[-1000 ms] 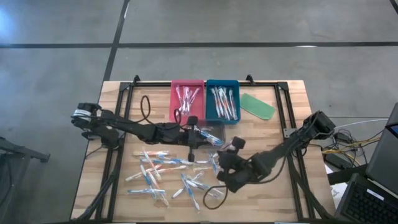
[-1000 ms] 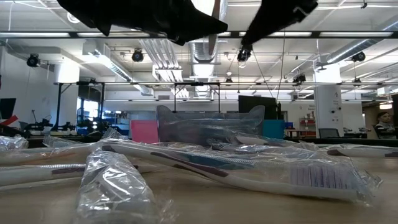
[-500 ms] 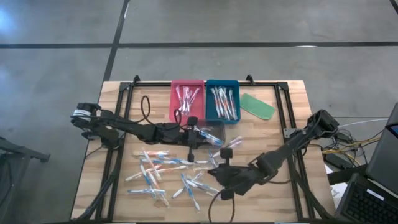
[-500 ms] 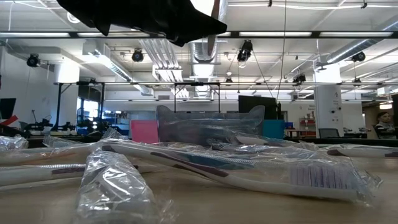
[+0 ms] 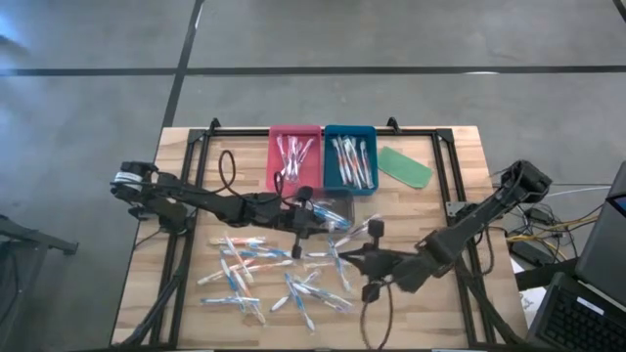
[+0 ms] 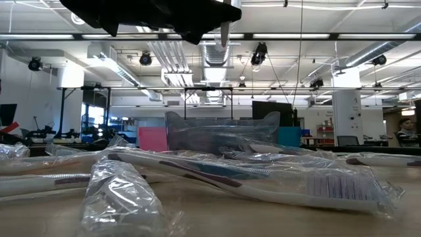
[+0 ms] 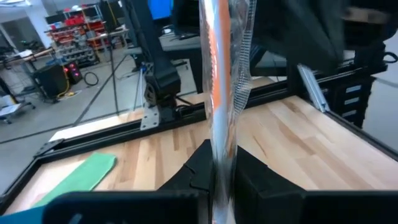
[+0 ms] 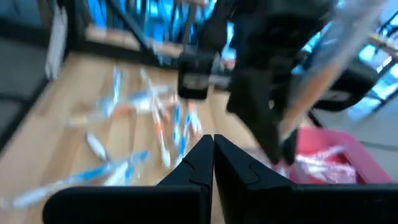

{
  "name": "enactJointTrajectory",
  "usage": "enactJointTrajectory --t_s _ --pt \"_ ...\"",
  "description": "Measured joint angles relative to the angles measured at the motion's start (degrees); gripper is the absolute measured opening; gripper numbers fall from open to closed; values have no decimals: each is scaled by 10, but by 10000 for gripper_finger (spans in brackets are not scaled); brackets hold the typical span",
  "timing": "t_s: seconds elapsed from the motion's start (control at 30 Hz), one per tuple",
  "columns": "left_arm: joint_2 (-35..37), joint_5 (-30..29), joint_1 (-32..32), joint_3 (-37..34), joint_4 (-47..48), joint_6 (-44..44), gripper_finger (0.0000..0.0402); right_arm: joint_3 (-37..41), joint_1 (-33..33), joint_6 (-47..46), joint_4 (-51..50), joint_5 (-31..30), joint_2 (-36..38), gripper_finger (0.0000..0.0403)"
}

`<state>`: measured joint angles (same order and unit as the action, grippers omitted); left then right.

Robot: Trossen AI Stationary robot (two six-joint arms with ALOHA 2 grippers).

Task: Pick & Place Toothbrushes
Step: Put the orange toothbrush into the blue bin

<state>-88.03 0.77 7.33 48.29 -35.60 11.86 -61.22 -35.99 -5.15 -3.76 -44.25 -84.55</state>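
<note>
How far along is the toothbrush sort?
Partly done. The red tray and blue tray each hold several toothbrushes. The left end effector grips an orange wrapped toothbrush. The right end effector is shut, empty. A loose pile remains on the table.

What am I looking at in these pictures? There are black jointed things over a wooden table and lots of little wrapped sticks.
Those are two robot arms, each ending in a two-finger gripper. One picture looks straight down on the wooden table, one sits at tabletop level, and one camera rides on each wrist. The sticks are wrapped toothbrushes scattered loose on the table; others already lie in a red tray and a blue tray, with a flat green piece beside them. The left gripper is closed on an orange-accented toothbrush, seen close in its wrist picture. The right gripper is shut and empty, near the pile.
</note>
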Motion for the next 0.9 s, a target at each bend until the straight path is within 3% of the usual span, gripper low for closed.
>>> enactJointTrajectory --t_s 0.13,0.23,0.53,0.9 --pt "0 2 0 0 -5 0 27 90 1 67 174 1 59 8" --pt "0 2 0 0 -5 0 32 142 3 108 248 1 87 8" --pt "0 1 -1 0 -28 2 28 183 43 69 256 -4 117 18" --pt "0 0 -2 0 -28 14 29 176 91 40 256 12 104 127"
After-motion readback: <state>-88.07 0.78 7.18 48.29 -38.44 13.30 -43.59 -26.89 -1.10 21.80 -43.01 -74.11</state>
